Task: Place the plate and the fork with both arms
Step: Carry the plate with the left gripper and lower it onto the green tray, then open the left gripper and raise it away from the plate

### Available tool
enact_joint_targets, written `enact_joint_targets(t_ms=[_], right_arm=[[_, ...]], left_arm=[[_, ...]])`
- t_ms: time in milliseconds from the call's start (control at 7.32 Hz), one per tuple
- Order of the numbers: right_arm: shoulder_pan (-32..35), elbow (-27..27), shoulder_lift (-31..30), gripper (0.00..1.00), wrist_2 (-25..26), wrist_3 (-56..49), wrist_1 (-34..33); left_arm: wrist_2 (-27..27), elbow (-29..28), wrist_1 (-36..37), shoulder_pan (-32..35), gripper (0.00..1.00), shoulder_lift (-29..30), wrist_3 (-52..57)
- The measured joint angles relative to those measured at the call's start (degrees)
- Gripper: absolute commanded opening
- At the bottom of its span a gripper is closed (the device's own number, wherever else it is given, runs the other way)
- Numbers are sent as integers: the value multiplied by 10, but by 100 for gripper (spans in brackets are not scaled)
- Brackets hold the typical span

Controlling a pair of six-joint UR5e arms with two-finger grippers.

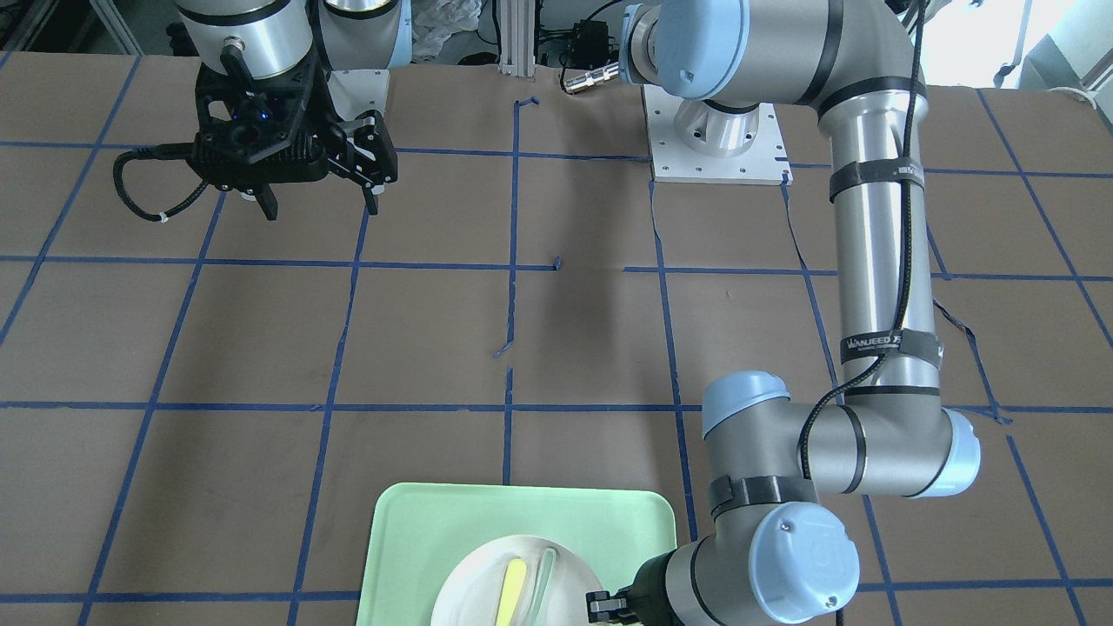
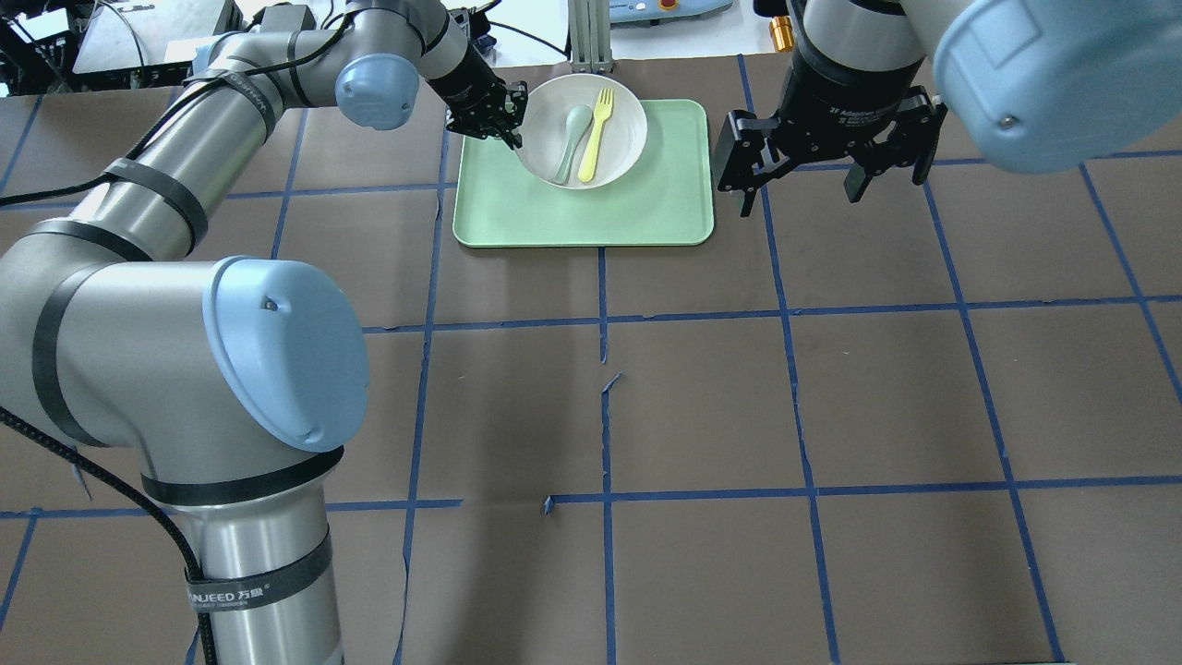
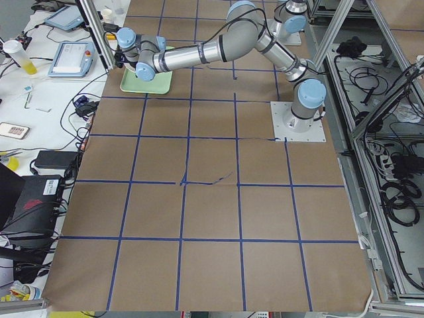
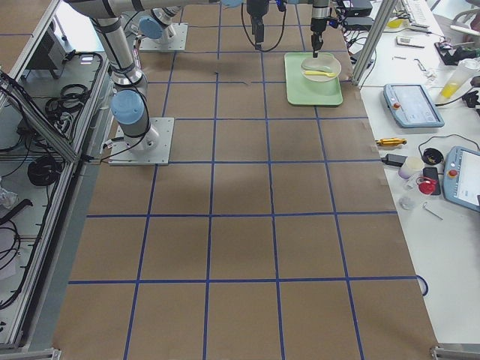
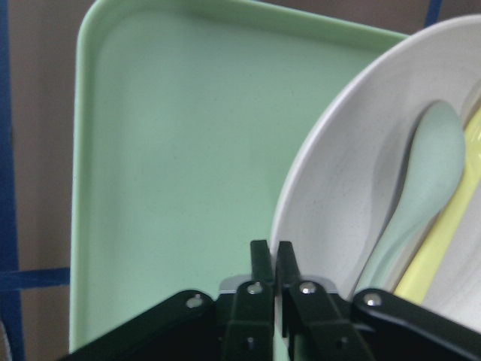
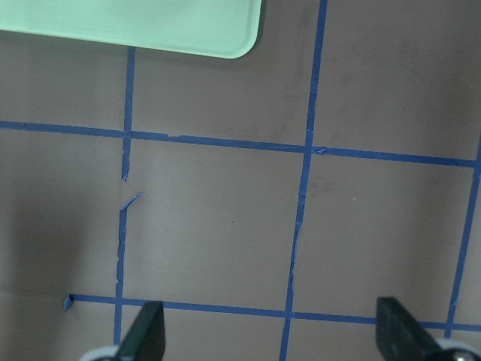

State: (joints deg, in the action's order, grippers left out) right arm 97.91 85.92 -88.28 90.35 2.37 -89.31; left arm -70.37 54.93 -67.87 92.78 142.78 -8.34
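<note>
Looming in the overhead foreground, the left arm (image 2: 277, 351) stretches across the table (image 2: 702, 397) to its far edge, where the left gripper (image 5: 272, 252) meets the plate (image 2: 626, 125). Its fingers are drawn almost together and appear to pinch the plate's left rim; the wrist view shows the rim running in between them. The plate sits toward the far side of the tray (image 2: 591, 217) and carries the fork (image 2: 594, 139) and a spoon (image 2: 568, 139) lying side by side, the fork on the robot's right with its tines pointing away from the robot. The right gripper (image 2: 799, 199) hangs over bare table short of the tray's near right corner, jaws wide apart and holding nothing. By its look, the plate is rigid, light and smooth, so a one-sided rim pinch should carry it, though any tilt would likely send the cutlery sliding; a level lift seems wise. The fork looks light, stiff and slick, and it lies low in the shallow dish, leaving little room beneath. The middle of its handle, taken across the narrow width, seems the best hold, clear of the spoon close alongside. Whether the plate rests on the tray or is raised off it cannot be told from these views.
</note>
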Motion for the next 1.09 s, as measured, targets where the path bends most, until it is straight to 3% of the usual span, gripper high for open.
enact_joint_targets(t_ms=[410, 547, 683, 820, 1093], right_arm=[[0, 0, 0, 100, 0, 0, 0], [0, 0, 0, 100, 0, 0, 0], [0, 0, 0, 100, 0, -1, 0], [0, -1, 0, 100, 0, -1, -1], [0, -1, 0, 100, 0, -1, -1]], left_arm=[[0, 0, 1, 9, 3, 8, -13], [0, 6, 3, 10, 35, 7, -15], [0, 14, 7, 11, 93, 5, -17], [4, 26, 21, 11, 100, 0, -21], [13, 77, 81, 10, 100, -26, -34]])
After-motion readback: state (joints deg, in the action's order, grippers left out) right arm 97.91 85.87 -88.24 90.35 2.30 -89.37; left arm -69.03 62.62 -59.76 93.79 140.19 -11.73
